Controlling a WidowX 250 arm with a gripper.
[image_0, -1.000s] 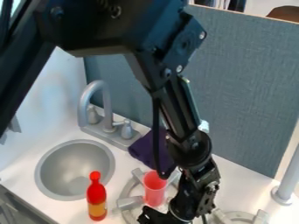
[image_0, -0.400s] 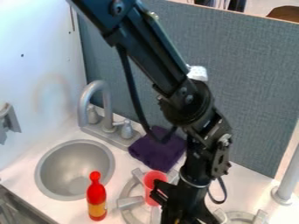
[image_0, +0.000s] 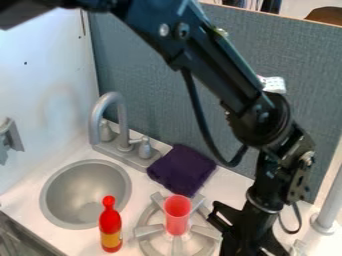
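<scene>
Red cup (image_0: 177, 214) stands upright on the burner grate (image_0: 148, 230), just where it stood in the earlier pictures, while the black gripper (image_0: 252, 247) has swung away from it towards the right side of the camera view. A moment ago the arm covered part of the cup; now its whole visible side is clear, and the purple cloth (image_0: 180, 169) behind it on the white surface (image_0: 230, 187) has come fully into sight too. The shift means, as I judge it, that the cup is neither gripped nor blocked, having apparently not been disturbed by the passing arm. Whether the fingers are spread or closed I cannot tell (the hand hangs low, at the bottom edge). The red bottle (image_0: 110, 226) keeps its upright spot between the sink (image_0: 87, 192) and the grate, well apart from the gripper.
</scene>
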